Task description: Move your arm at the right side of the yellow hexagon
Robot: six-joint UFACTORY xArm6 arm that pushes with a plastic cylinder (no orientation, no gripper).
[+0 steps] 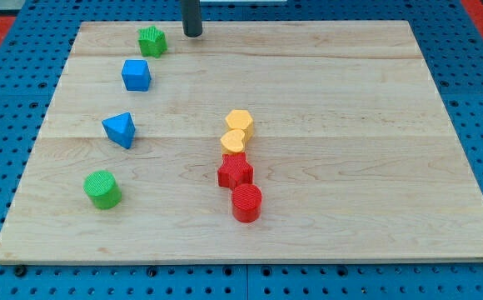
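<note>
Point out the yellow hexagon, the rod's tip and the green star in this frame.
yellow hexagon [239, 121]: camera view, middle of its top face.
my tip [192, 35]: camera view, very end of the rod, near the view's top.
green star [151, 39]: camera view, its top face, left of the tip.

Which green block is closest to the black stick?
The green star-shaped block at the view's top, just left of my tip. The round green cylinder block sits far off, near the view's bottom left.

Bright, even light from overhead, sharp focus throughout, soft short shadows hugging each block, faint sheen on the wooden board [350, 108].
</note>
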